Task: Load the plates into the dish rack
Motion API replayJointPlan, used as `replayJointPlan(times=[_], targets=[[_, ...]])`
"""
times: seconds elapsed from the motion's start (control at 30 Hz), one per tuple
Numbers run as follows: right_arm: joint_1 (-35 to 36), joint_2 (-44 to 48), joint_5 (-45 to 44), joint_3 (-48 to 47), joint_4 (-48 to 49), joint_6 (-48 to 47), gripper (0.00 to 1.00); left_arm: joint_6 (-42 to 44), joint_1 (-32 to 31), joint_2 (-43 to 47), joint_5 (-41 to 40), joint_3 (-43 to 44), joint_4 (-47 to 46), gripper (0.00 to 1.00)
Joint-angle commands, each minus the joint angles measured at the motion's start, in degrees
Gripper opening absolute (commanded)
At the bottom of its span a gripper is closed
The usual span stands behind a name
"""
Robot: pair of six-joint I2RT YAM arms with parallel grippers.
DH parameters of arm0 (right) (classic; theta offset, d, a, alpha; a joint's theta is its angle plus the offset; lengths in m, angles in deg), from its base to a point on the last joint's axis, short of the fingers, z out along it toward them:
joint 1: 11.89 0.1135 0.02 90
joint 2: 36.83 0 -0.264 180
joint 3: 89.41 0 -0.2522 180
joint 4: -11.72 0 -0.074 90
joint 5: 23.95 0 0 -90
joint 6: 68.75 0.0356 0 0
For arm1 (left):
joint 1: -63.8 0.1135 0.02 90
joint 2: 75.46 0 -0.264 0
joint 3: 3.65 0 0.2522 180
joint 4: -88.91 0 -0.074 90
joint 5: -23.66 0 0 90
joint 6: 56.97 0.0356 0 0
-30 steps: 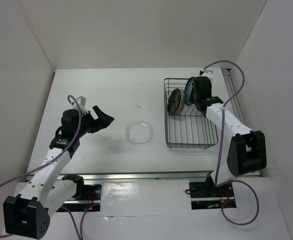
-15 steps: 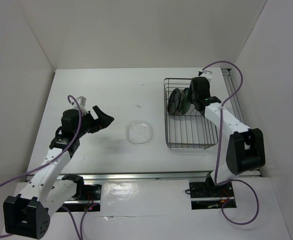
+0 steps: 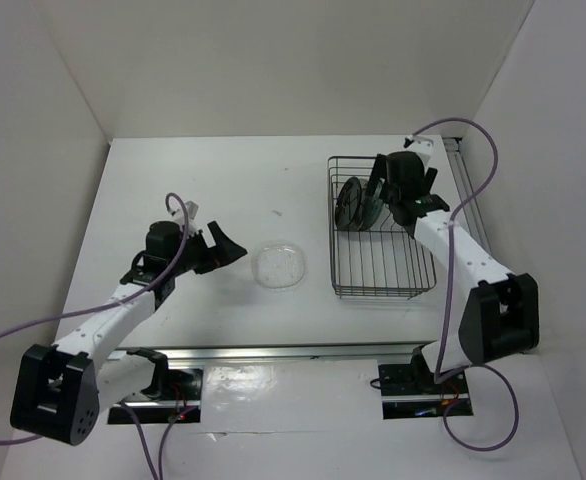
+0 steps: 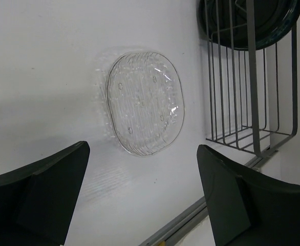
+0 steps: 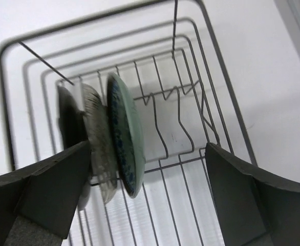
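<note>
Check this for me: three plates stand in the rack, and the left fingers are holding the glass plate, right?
Not quite. Three plates do stand in the rack, but the glass plate is not held. It lies flat on the table, and the left fingers are open and clear of it. The left wrist view shows this.

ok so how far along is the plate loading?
Done: black plate, beige plate and teal plate stand on edge in the dish rack. In hand: nothing; right hand is open over the rack, left hand open, aimed at the clear glass plate. Left: that glass plate, lying flat on the table.
</note>
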Motion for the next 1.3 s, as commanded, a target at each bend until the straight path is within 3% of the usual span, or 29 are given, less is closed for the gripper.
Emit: replayJointPlan(times=[0.0, 0.13, 0.5, 0.73, 0.87, 0.97, 1.13, 1.27], targets=[[0.83, 8.23, -1.30, -0.56, 1.85, 1.84, 1.00, -0.74, -0.97, -3.67, 4.27, -0.80, -10.69, 1.00], [1.36, 14.03, 6.62, 2.26, 3.61, 1.93, 1.00, -0.74, -3.34, -10.44, 2.87, 0.52, -12.63, 1.00], [3.56, 18.79, 11.28, 0.60, 0.71, 1.93, 1.00, 1.54, -11.60, -27.23, -13.91, 10.45, -5.70, 0.96], [4.08, 21.25, 11.81, 0.07, -0.43, 1.93, 1.00, 1.54, -14.15, -33.12, -18.06, 13.09, -4.03, 0.82], [4.08, 22.31, 13.04, 0.60, -0.43, 1.93, 1.00, 0.49, -15.29, -36.20, -18.06, 13.79, -4.03, 0.60], [4.08, 22.31, 13.65, 1.12, 0.10, 1.93, 1.00, -0.03, -15.83, -37.60, -18.06, 15.81, -3.33, 0.00], [4.08, 22.31, 21.54, 3.75, 2.63, 0.10, 1.00, -0.04, -16.44, -35.69, -22.09, 19.41, 3.34, 0.00], [4.08, 21.70, 43.46, 6.83, 8.00, -3.07, 1.00, -2.15, -16.44, -22.44, -31.67, 17.58, 8.46, 0.00]])
